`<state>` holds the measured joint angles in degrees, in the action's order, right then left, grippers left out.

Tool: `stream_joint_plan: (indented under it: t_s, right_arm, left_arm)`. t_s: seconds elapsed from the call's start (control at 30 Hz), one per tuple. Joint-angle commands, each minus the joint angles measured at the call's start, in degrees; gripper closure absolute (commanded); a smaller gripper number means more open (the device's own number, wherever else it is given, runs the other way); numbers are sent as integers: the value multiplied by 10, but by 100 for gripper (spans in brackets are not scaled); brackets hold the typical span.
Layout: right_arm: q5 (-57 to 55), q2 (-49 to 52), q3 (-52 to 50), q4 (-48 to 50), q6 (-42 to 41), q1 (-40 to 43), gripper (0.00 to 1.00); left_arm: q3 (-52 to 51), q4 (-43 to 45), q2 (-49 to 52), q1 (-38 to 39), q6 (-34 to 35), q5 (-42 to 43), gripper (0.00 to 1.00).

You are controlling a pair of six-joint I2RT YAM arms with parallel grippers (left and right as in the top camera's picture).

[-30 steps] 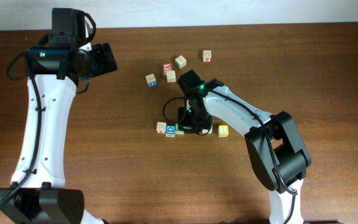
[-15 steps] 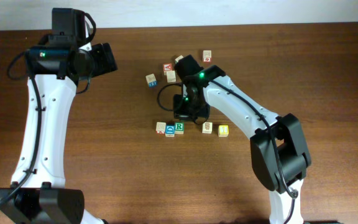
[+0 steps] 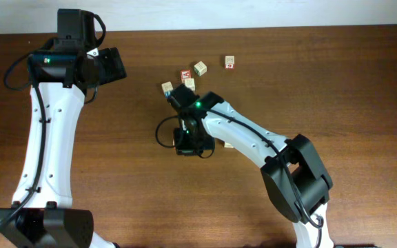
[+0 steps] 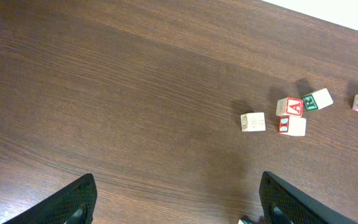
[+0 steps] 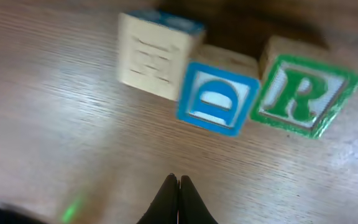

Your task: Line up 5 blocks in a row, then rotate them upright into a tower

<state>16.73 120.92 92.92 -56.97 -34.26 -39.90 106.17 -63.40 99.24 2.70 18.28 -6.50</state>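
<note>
Three wooden letter cubes sit in a row under the right wrist camera, side by side and touching: a pale cube with a bold green R (image 5: 303, 93) at the right end, a blue-framed cube with a blue letter (image 5: 218, 98) in the middle, and a plain beige cube with faint lines on its near face (image 5: 156, 57) at the left end, its top edge showing blue. The right gripper (image 5: 179, 186) hangs just short of the blue-framed cube, fingertips pressed tight together and holding nothing. Overhead, that wrist covers the whole row. Behind it, toward the back edge, five more cubes are scattered: a red-faced cube (image 3: 185, 74) touching a beige cube (image 3: 190, 84), a blue-marked cube (image 3: 167, 88) just to their left, a tilted cube (image 3: 200, 68) to their right, and a red-marked cube (image 3: 229, 62) well apart on the far right. The dark brown wooden table (image 3: 336, 83) runs bare on the left and along the near side, so there is plenty of room. The left gripper (image 4: 178, 180) hovers far off at the back left corner, fingers spread wide and empty.
</note>
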Motion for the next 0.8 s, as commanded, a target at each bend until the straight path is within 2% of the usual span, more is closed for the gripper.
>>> stream_joint_plan:
  t_s: [0.0,0.33,0.37,0.77]
  right_arm:
    - [-9,-6,-35,19,-19,-2,96]
    - [-34,-5,-43,65,-19,-2,96]
    - [-37,-5,-43,66,-19,-2,96]
    - [-52,-5,-43,83,-19,-1,96]
  left_arm:
    - [-2,1,5,-4,5,-9,18]
    - [-2,1,5,-4,5,-9,18]
    - [-2,1,5,-4,5,-9,14]
    - [-2,1,5,-4,5,-9,12]
